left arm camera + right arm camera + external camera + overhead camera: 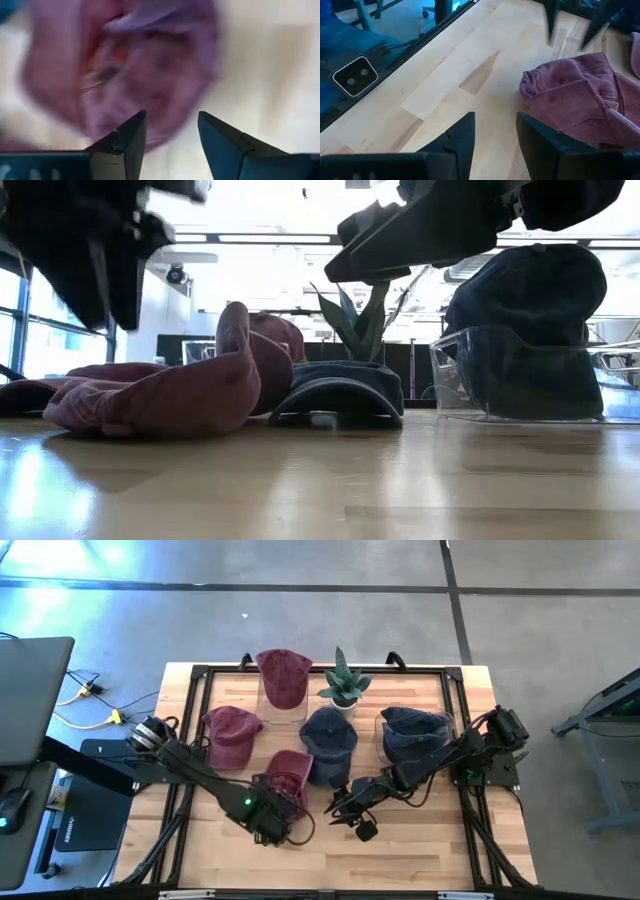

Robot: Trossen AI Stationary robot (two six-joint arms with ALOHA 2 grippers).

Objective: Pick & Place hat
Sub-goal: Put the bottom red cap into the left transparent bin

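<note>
The maroon hat point(291, 775) lies crumpled on the table point(420, 850) near its front middle, with the left gripper point(272, 823) just above its near edge, fingers parted and holding nothing. To its right the right gripper point(345, 812) hovers, half open and empty. Farther back sits a potted plant point(343, 683).

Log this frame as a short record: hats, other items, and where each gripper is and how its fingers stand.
hats: three maroon, two navy
front maroon hat: lying on the wooden table, near the front
navy hat on right: resting in a clear holder
plant: at the back, between the hats
left gripper: above the front maroon hat, fingers apart, nothing between them
right gripper: over bare table beside that hat, fingers apart, empty
</note>
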